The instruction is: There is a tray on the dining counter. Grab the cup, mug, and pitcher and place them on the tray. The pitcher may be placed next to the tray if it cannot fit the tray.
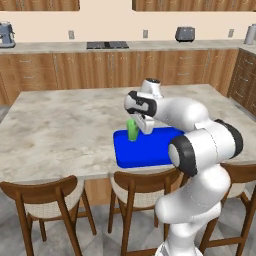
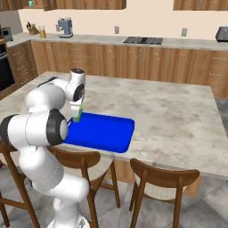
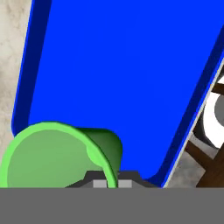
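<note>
The cup (image 1: 132,130) hangs over the left end of the tray (image 1: 150,150), its rim pinched in the tool (image 1: 136,125), whose jaws are closed narrow on the wall. In the hand view the cup (image 3: 57,155) is cut off below and the fingertips show at its rim. The tray lies near the worktop's (image 1: 65,125) front edge, its right end behind the arm. Chairs (image 1: 47,200) stand below.

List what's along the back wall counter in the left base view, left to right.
Coffee machine → cooktop → toaster → grey canister at the far right edge.
</note>
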